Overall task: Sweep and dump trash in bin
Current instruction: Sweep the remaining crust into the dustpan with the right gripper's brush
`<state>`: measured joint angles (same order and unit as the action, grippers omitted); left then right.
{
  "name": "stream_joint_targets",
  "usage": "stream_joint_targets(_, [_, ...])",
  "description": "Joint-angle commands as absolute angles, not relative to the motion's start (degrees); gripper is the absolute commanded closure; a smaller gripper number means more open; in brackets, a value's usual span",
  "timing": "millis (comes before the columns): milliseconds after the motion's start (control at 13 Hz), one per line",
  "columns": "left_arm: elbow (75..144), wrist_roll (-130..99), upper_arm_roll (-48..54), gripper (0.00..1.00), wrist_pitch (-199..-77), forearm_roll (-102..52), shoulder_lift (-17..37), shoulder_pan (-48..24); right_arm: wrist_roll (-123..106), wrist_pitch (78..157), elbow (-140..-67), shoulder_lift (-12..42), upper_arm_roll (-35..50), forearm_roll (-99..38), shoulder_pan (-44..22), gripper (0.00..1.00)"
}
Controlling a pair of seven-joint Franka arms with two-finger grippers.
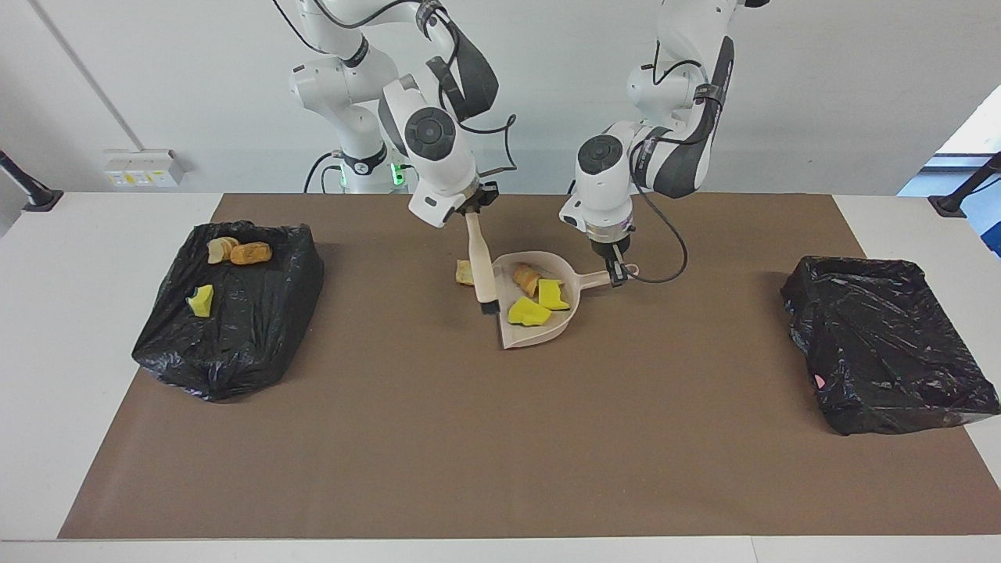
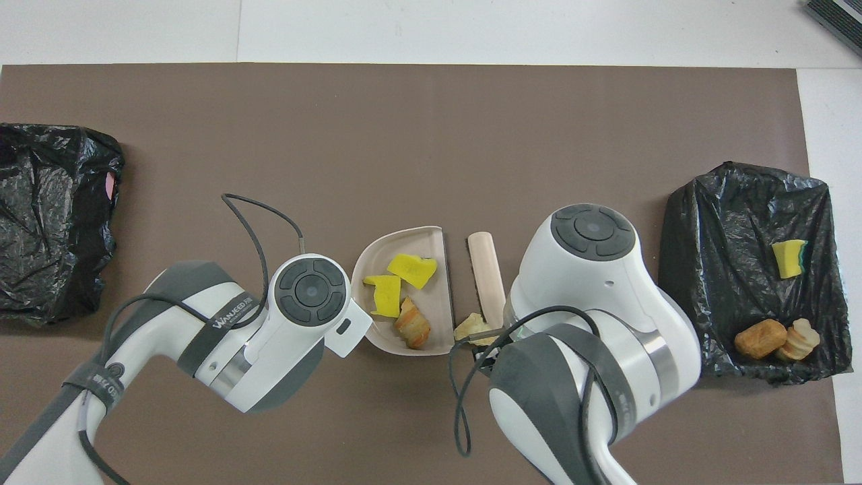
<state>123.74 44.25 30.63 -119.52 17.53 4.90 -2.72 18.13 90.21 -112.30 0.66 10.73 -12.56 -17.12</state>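
The beige dustpan (image 1: pixel 539 332) lies on the brown mat mid-table and holds two yellow sponge chunks (image 1: pixel 529 312) and one brown bread lump (image 1: pixel 525 277); it also shows in the overhead view (image 2: pixel 384 252). My left gripper (image 1: pixel 618 270) is shut on the dustpan's handle. My right gripper (image 1: pixel 471 209) is shut on the beige brush (image 1: pixel 481 270), whose dark bristles rest at the pan's open mouth. One tan lump (image 1: pixel 464 271) lies on the mat beside the brush, outside the pan, also seen from overhead (image 2: pixel 471 330). From overhead both grippers are hidden under their wrists.
A black-bag-lined bin (image 1: pixel 227 352) at the right arm's end holds a yellow chunk (image 1: pixel 201 300) and two bread lumps (image 1: pixel 250 252). A second black-lined bin (image 1: pixel 884 344) stands at the left arm's end. The brown mat (image 1: pixel 500 438) covers most of the table.
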Motion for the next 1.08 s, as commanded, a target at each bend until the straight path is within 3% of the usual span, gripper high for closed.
stream_joint_targets(0, [125.33, 46.66, 30.41, 1.00, -121.20, 18.37, 3.43, -2.37, 23.02, 91.66, -124.84, -8.41, 11.60, -9.05, -16.96, 1.00])
stream_joint_targets(154, [125.16, 46.67, 30.41, 1.00, -119.98, 18.46, 3.25, -2.46, 23.90, 93.16, -130.94, -10.81, 11.51, -9.84, -16.18, 1.00])
stream_joint_targets(462, [125.07, 46.32, 30.59, 1.00, -114.89, 19.33, 2.20, -3.34, 25.57, 95.43, -132.71, -7.47, 11.69, -16.23, -13.89, 1.00])
stream_joint_targets(693, [125.42, 43.96, 32.34, 1.00, -112.07, 20.13, 0.97, -3.43, 27.15, 103.33, -136.66, -6.68, 11.78, -22.21, -17.12, 1.00])
stream_joint_targets(1002, [126.99, 42.89, 33.05, 1.00, -112.32, 20.04, -0.17, -3.43, 27.68, 108.35, -136.67, -3.79, 11.78, -29.16, -20.98, 1.00])
